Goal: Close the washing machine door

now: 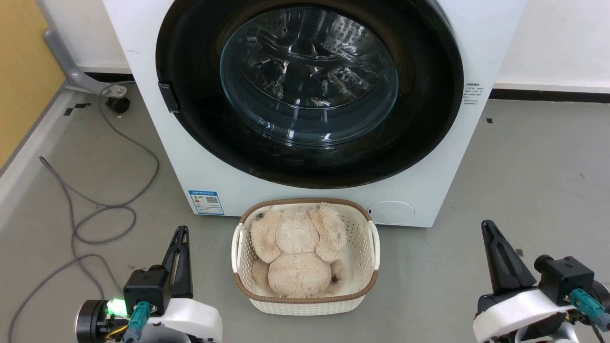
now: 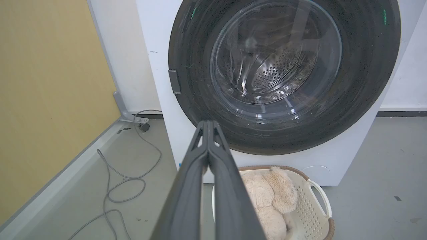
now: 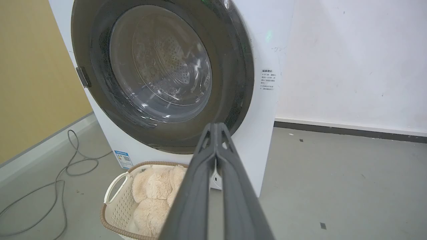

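The washing machine door (image 1: 310,90) is seen in the head view lying flush against the front of the washing machine (image 1: 200,181), glass window outward. A basket (image 1: 305,201) with a plush toy (image 1: 298,252) is set on the floor just before it, and the left jaws and right jaws are seen low, apart from the machine. In the left wrist view the left jaws are pressed together, nothing held. In the right wrist view the right jaws are likewise closed on nothing.
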### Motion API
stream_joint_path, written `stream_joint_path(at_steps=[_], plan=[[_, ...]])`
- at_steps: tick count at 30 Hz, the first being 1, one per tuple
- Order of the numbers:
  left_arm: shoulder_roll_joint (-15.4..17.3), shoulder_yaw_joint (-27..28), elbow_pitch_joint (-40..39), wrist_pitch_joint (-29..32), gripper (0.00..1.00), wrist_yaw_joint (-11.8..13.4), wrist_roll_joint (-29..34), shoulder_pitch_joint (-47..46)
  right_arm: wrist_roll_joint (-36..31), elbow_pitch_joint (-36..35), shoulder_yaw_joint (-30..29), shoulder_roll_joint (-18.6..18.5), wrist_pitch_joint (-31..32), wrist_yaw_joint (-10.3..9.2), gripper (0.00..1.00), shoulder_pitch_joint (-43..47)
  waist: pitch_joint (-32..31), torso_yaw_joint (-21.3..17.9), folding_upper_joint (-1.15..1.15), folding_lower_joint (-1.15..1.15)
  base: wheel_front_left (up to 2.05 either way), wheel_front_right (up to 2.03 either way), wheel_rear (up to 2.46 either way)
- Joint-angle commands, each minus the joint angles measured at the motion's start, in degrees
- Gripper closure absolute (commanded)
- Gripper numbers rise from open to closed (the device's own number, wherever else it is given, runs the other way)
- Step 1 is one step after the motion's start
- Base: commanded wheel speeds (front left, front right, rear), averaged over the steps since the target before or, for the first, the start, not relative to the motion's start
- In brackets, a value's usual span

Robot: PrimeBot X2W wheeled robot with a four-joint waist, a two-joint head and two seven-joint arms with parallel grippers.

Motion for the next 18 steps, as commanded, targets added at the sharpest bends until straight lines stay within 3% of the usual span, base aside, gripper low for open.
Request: stream_joint_path(at_steps=[1,18], plan=[[-0.01,0.27,-0.26,0.28,1.0,-0.32,0.1,0.11,-0.51,-0.51,0.17,0.19,0.35,-0.03,1.0,0.93,-0.03,-0.01,0.0,0.0,0.0,0.0,0.0],[-0.06,0.85,-0.39,2.15,1.0,-1.38,0.12,0.13,-1.86,-1.27,0.57,0.23,2.24,-0.04,1.0,1.16,-0.39,-0.11,0.0,0.0,0.0,0.0,0.0]])
